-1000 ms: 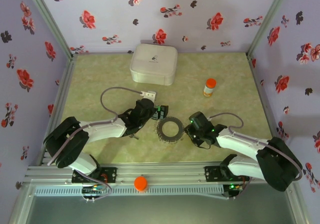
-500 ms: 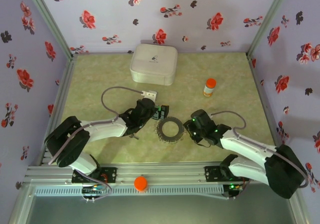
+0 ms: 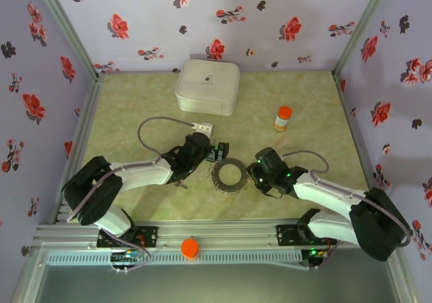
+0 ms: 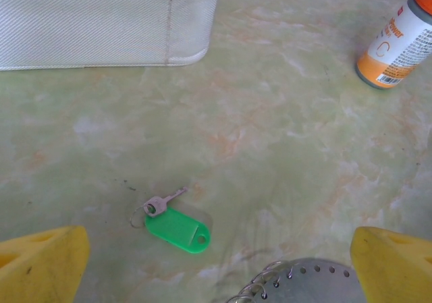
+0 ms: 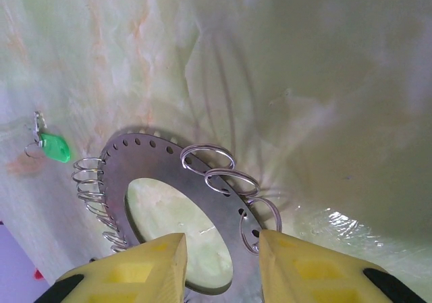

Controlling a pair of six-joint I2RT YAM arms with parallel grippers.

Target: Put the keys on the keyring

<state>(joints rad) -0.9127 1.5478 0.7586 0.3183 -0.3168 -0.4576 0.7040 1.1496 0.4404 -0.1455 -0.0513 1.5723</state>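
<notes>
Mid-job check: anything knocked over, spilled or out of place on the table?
Nothing stands out. The orange-capped bottle stands upright, the keyring lies flat, and the keys lie loose beside it, not yet threaded.

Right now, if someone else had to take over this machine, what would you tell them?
Left gripper: jaws open wide, empty, hovering above the keys.
Right gripper: jaws straddle the rim of the keyring; I can't tell if they are clamped.
The keys lie flat beside the keyring, not touching it.
Done: nothing threaded yet.
Left: pick up the keys and hook them onto the keyring.
</notes>
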